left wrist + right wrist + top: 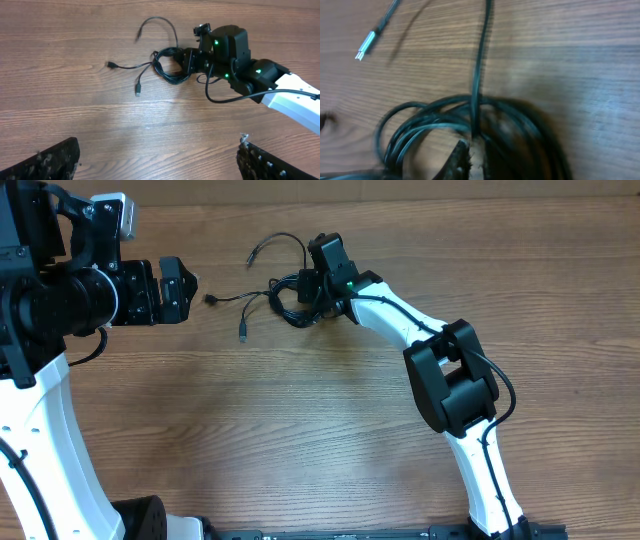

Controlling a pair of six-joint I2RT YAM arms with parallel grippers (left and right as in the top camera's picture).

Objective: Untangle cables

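Observation:
The cables (288, 308) are thin black cords on the wooden table: a small coil with loose ends running left to small plugs (243, 335). They also show in the left wrist view (167, 72) and close up in the right wrist view (420, 125). My right gripper (305, 288) is at the right side of the coil, and its fingers (475, 155) are slightly apart around strands of it. My left gripper (190, 285) is open and empty, left of the cables and apart from them; its fingers frame the bottom of the left wrist view (159, 152).
The wooden table (300, 430) carries only the cables. The right arm's white links (400, 320) stretch from the front right up to the coil. The left arm's base (40, 420) stands at the front edge, left of the middle.

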